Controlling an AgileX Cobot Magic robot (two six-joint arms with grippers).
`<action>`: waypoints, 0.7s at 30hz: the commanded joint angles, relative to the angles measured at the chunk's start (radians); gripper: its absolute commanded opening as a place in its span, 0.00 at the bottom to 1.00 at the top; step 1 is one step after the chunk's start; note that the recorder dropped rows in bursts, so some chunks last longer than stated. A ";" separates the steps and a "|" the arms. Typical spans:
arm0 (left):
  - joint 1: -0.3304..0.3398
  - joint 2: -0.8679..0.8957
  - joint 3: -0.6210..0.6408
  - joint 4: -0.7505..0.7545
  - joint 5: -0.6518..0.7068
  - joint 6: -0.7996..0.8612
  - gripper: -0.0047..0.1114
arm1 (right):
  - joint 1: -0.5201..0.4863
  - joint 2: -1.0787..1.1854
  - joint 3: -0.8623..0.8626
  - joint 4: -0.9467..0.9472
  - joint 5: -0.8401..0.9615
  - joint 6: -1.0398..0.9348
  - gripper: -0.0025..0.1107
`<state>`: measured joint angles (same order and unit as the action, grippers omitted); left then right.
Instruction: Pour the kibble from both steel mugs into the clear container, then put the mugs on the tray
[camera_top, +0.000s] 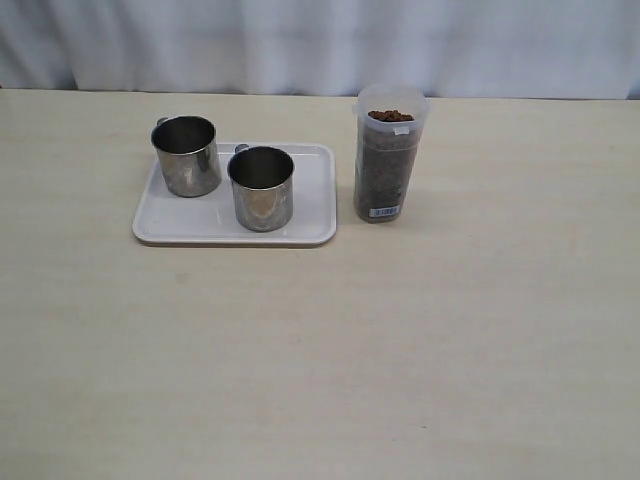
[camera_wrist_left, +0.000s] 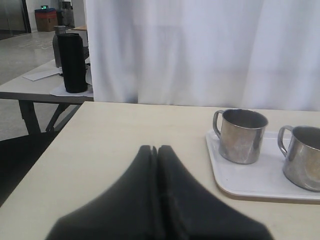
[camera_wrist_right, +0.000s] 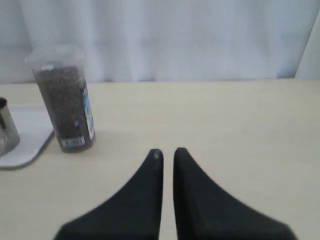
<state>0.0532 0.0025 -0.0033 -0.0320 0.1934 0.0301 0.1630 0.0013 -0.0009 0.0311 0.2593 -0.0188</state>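
Left pincer (camera_wrist_left: 156, 148) is pressed together and empty. Right pincer (camera_wrist_right: 167, 152) is all but closed, with a thin slit between its tips, and is also empty. The job looks done, so the main risk is a stray arm swing clipping the tall, full container (camera_top: 388, 160) and spilling it over the bench (camera_top: 320, 380). Both mugs (camera_top: 262, 188) stand upright on the tray (camera_top: 315, 190), ahead of the left pincer and well apart from it. The container stands just beside the tray, ahead of the right pincer, with kibble (camera_top: 390, 116) near its rim.
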 joint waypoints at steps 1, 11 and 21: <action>-0.008 -0.003 0.003 -0.001 -0.012 -0.001 0.04 | 0.003 -0.001 0.001 0.006 -0.140 0.001 0.07; -0.008 -0.003 0.003 -0.001 -0.012 -0.001 0.04 | -0.026 -0.001 0.001 -0.011 -0.142 0.001 0.07; -0.008 -0.003 0.003 -0.001 -0.012 -0.001 0.04 | -0.098 -0.001 0.001 -0.040 -0.127 0.005 0.07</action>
<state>0.0532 0.0025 -0.0033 -0.0320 0.1934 0.0301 0.0794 0.0013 -0.0009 0.0000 0.1327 -0.0167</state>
